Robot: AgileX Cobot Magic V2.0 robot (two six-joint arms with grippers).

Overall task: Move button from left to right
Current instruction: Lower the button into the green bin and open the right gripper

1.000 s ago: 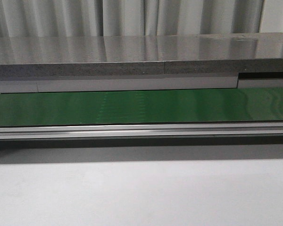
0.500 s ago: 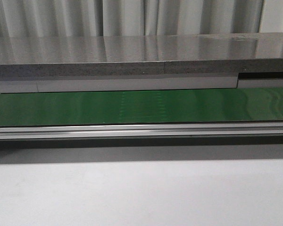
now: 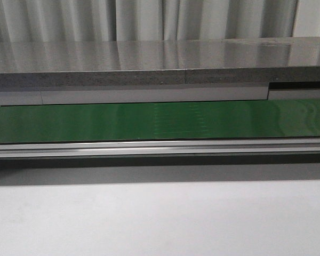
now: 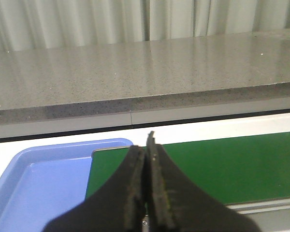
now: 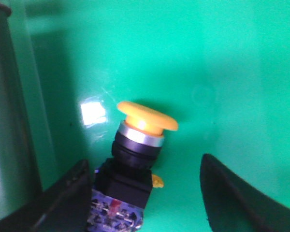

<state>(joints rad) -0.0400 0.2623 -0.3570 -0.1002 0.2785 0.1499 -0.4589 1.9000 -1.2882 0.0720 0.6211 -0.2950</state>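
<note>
Ahead, the front view shows only a long green conveyor belt [image 3: 160, 121] behind a pale grey worktop [image 3: 160, 218], with neither hand nor button in sight. Seen from the left wrist, the left hand [image 4: 146, 154] has its black fingers pressed together over the belt's end, beside a shallow blue plastic tray [image 4: 34, 183] whose visible part holds nothing. Only the right wrist view shows the yellow-capped, black-bodied push-button [image 5: 135, 154], lying on its side on the glossy green belt [image 5: 222, 72] between the spread fingers of the right hand [image 5: 145, 198]; no writing is legible.

green belt [image 3: 160, 121] runs across in front of me | grey stone-look ledge [image 3: 160, 66] right behind it | blue tray [image 4: 38, 183] touching the belt's end | pale curtains [image 3: 149, 20] at the back
</note>
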